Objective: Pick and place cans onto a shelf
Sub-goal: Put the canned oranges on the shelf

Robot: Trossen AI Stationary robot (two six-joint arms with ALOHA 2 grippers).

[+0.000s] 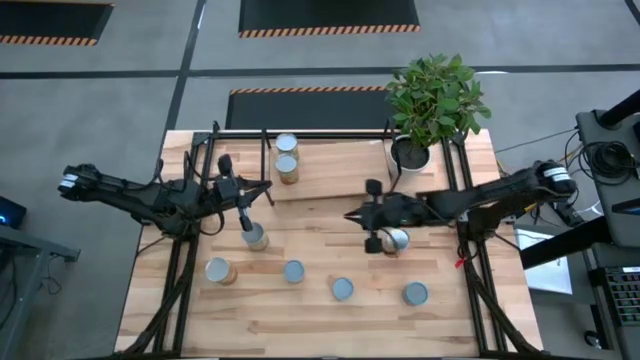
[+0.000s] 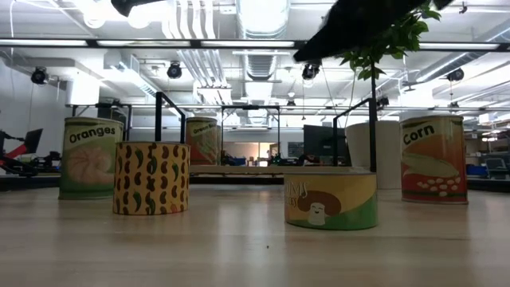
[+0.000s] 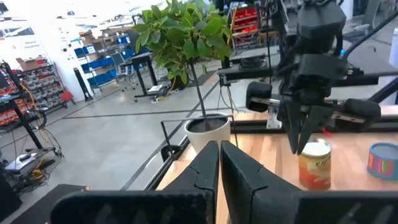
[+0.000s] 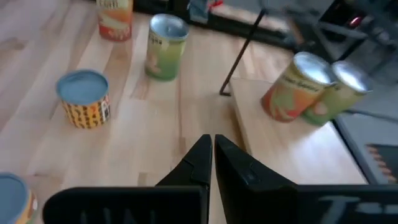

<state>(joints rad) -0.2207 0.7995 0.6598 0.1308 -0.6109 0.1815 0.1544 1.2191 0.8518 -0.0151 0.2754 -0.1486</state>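
Two cans [image 1: 287, 157] stand on the shelf's wooden board [image 1: 335, 170] at the far middle; they also show in the right wrist view [image 4: 314, 87]. Several more cans stand on the table, among them one [image 1: 255, 237] beside my left gripper and one [image 1: 395, 240] under my right arm. My left gripper [image 1: 268, 192] is shut and empty, near the shelf's left end [image 3: 219, 155]. My right gripper [image 1: 350, 215] is shut and empty, tilted down over the table's middle [image 4: 212, 149]. In the left wrist view its tips [image 3: 301, 144] hang just above an orange can [image 3: 314, 165].
A white pot [image 1: 410, 155] with a leafy plant [image 1: 437, 95] stands at the shelf's right end. A row of cans [image 1: 293, 271] [image 1: 342, 289] [image 1: 415, 293] [image 1: 219, 270] stands toward the near edge. Black frame bars [image 1: 180, 270] run along both table sides.
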